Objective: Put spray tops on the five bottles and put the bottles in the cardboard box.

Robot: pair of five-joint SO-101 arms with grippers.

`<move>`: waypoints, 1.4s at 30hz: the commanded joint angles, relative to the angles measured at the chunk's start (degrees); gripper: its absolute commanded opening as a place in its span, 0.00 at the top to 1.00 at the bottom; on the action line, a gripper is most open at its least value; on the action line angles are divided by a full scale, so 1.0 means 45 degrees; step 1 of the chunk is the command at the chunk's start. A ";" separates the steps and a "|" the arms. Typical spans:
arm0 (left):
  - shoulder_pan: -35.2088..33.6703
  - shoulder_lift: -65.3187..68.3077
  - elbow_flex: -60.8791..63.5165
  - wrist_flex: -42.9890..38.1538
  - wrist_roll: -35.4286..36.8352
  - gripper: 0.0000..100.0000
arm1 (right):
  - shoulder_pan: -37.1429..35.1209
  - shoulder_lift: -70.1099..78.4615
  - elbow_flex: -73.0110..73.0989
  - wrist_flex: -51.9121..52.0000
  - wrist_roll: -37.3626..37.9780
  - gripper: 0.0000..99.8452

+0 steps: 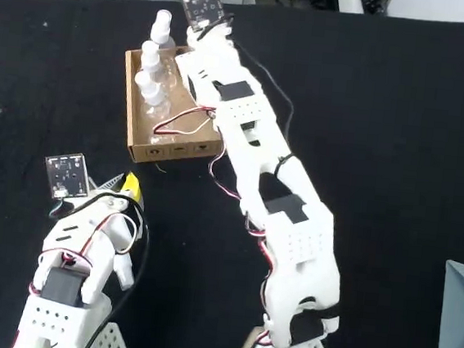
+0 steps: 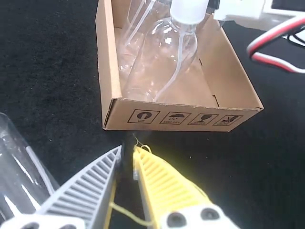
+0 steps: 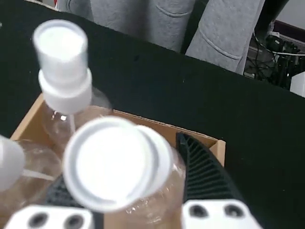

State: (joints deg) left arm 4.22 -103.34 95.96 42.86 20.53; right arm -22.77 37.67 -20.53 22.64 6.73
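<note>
The bottle point(image 3: 114, 164) gripped by the right fingers point(image 3: 202, 171) should be lowered upright into the box point(image 3: 202, 137) beside the other bottles point(image 1: 153, 72) before release; the left fingers point(image 2: 157, 176) are closed, empty.

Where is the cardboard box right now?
In the high view, the cardboard box sits left of middle on the black table, just beyond the left gripper, with bottles standing inside it.
</note>
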 commanded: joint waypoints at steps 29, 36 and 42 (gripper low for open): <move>-0.0088 -0.0078 0.0342 -0.0274 -0.0176 0.97 | 0.0801 0.0811 -0.0811 -0.0293 -0.0078 0.82; -0.0107 -0.0078 0.0342 -0.0274 -0.0176 0.97 | 0.0781 0.0772 -0.0811 0.0762 -0.0176 0.67; -0.0107 -0.0078 0.0342 -0.0274 -0.0176 0.97 | 0.0742 0.0752 -0.0928 0.1387 -0.0176 0.62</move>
State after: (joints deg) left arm 4.22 -103.25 95.96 42.86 20.53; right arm -20.57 42.07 -20.97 27.91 6.46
